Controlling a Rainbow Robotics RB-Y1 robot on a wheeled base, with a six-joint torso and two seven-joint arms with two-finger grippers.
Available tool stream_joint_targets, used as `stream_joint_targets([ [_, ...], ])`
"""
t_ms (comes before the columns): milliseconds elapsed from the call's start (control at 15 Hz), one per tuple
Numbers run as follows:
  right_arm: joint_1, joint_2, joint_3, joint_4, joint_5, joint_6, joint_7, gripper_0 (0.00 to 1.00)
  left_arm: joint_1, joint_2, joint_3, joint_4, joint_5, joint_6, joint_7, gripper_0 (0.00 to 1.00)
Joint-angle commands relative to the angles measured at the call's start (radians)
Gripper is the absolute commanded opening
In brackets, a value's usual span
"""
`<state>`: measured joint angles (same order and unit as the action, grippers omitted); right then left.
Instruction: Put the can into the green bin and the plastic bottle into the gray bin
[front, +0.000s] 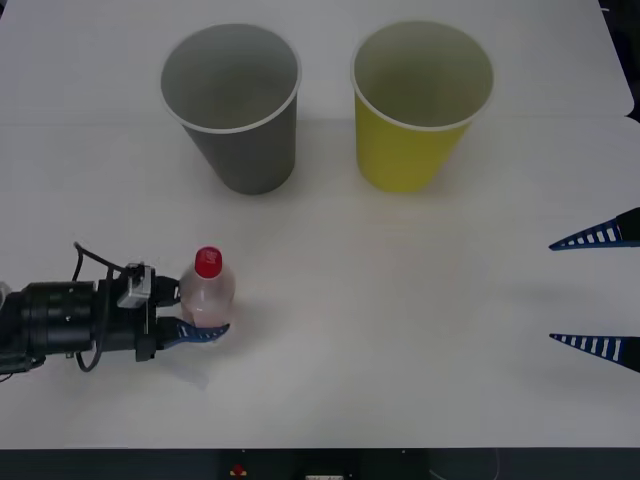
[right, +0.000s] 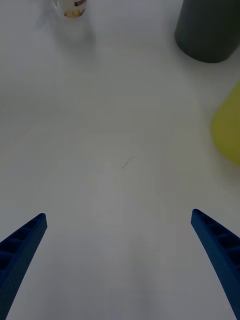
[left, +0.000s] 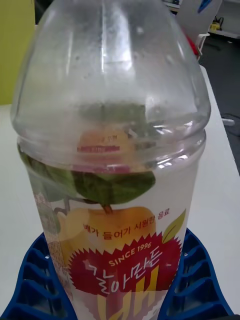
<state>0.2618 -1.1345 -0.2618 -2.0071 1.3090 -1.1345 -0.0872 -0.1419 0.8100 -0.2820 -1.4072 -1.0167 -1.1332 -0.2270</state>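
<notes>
The plastic bottle (front: 208, 288), clear with a red cap, is held upright just above the white table at the front left. My left gripper (front: 205, 312) is shut on the bottle's lower body. In the left wrist view its blue fingers (left: 196, 280) press both sides of the labelled bottle (left: 110, 150). The gray bin (front: 232, 105) stands open at the back, behind and slightly right of the bottle. My right gripper (front: 552, 292) hovers open at the table's right edge, holding nothing. The right wrist view shows the gripper (right: 120, 260), the bottle's base (right: 75, 7) and the gray bin (right: 210, 30). The can and the green bin are out of view.
A yellow cup (front: 420, 105) of the same size stands right of the gray bin and also appears in the right wrist view (right: 227, 130). The white table (front: 400, 330) lies bare between the two arms. Its front edge runs just below the left gripper.
</notes>
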Motion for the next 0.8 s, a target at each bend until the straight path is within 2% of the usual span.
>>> stream_joint_targets([
  [67,0.0,0.0,0.0,0.0,0.0,0.0,0.0,1.0,0.021,0.046,0.049,-0.131,-0.083,0.027,0.19,0.0],
  [133,0.0,0.0,0.0,0.0,0.0,0.0,0.0,1.0,0.031,0.06,0.07,-0.177,-0.117,0.047,0.259,0.0],
  [267,0.0,0.0,0.0,0.0,0.0,0.0,0.0,1.0,0.081,0.126,0.09,-0.338,-0.183,0.167,0.426,0.0],
  [467,0.0,0.0,0.0,0.0,0.0,0.0,0.0,1.0,0.136,0.204,0.116,-0.526,-0.249,0.283,0.71,0.0],
  [600,0.0,0.0,0.0,0.0,0.0,0.0,0.0,1.0,0.143,0.219,0.161,-0.593,-0.307,0.286,0.88,0.0],
  [800,0.0,0.0,0.0,0.0,0.0,0.0,0.0,1.0,0.143,0.261,0.247,-0.722,-0.454,0.286,1.193,0.0],
])
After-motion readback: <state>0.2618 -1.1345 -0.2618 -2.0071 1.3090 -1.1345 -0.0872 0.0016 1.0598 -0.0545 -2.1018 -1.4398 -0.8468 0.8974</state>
